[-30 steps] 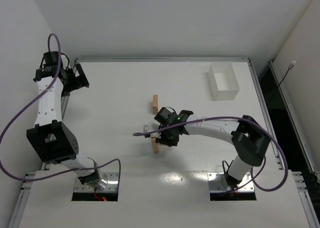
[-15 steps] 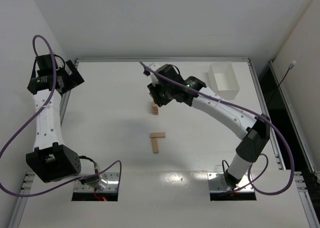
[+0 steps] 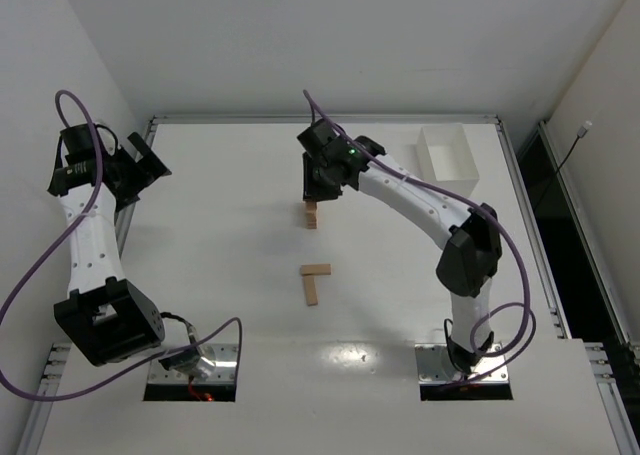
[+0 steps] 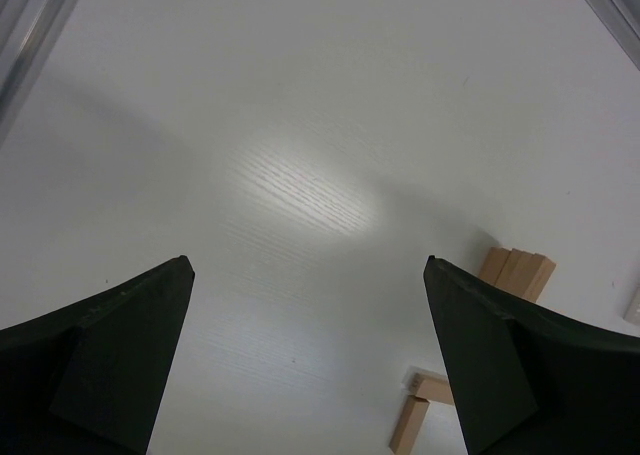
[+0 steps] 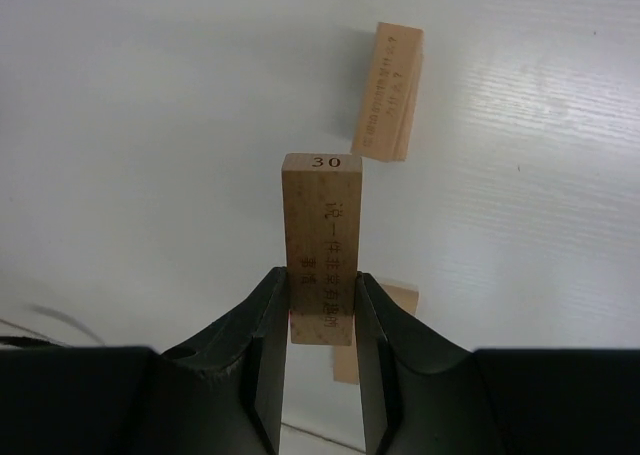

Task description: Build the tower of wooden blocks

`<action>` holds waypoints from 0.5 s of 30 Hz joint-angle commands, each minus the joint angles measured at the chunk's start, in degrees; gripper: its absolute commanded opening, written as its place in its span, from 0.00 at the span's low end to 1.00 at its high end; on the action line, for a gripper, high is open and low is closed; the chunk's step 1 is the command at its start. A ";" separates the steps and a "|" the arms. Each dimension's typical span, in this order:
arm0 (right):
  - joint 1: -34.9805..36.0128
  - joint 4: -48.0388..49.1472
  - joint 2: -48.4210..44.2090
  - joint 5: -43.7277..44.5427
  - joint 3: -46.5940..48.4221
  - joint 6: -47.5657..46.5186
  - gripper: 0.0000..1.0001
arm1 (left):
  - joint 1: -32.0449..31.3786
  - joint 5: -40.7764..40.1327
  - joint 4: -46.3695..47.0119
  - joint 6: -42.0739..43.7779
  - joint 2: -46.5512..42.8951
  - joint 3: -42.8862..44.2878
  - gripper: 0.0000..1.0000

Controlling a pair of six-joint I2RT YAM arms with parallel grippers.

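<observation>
One wood block [image 5: 322, 245] is pinched in the right gripper [image 5: 322, 285]; left gripper [image 4: 308, 275] wide open, empty. Lower it slowly, flat onto the tower [image 3: 311, 215], maybe just below.

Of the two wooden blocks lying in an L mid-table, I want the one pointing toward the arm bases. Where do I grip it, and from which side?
Come straight down on the light-brown oblong wooden block and close across its two long sides, at mid-length or nearer. It lies flat, and its far end meets the crosswise wooden block, so I'd avoid that end.
</observation>
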 commanded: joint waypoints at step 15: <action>-4.97 1.46 11.00 -5.54 9.31 6.50 0.00 | 0.14 2.65 2.29 0.23 -1.67 -0.61 1.00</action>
